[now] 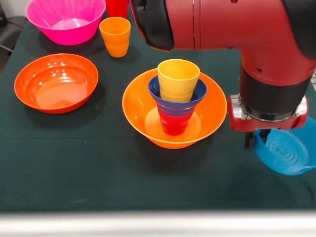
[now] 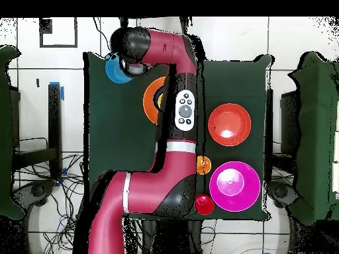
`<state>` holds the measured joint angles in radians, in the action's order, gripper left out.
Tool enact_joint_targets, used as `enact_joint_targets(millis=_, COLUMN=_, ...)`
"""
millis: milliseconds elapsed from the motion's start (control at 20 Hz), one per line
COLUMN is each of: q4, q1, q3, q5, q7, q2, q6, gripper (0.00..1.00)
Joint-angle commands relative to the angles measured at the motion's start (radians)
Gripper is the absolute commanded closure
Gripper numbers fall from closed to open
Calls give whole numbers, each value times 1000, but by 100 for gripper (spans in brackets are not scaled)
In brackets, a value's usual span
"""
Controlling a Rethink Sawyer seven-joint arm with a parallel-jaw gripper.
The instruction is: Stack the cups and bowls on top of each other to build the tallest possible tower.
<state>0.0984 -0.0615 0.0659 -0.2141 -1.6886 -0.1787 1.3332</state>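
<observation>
The tower stands mid-table in the front view: a big yellow-orange bowl (image 1: 210, 111) as base, a red cup (image 1: 174, 122) in it, a small dark blue bowl (image 1: 170, 101) on that, and a yellow cup (image 1: 178, 79) on top. My gripper (image 1: 256, 143) is to the right of the tower, shut on the rim of the light blue bowl (image 1: 286, 150), which hangs tilted just above the cloth. In the overhead view the blue bowl (image 2: 116, 70) sits at the table's far left corner beside the arm's head, and the arm covers most of the tower's base bowl (image 2: 149, 99).
A wide orange-red bowl (image 1: 56, 82) (image 2: 229, 124) sits left of the tower. A big pink bowl (image 1: 65, 19) (image 2: 234, 186), an orange cup (image 1: 115, 36) (image 2: 203, 165) and a red cup (image 1: 117, 7) (image 2: 204, 204) stand at the robot's side of the table.
</observation>
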Motion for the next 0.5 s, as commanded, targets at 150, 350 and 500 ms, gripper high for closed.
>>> enact_joint_targets(millis=150, q4=172, q1=0, q3=-95, q5=-61, q7=224, q2=74, q6=126, gripper=100)
enact_joint_targets(millis=350, q4=247, q1=-1, q3=-98, q5=-81, q7=227, q2=137, q6=158, gripper=100)
enact_joint_targets(millis=500, q4=304, q1=-5, q3=-95, q5=-87, q7=241, q2=185, q6=185, gripper=100)
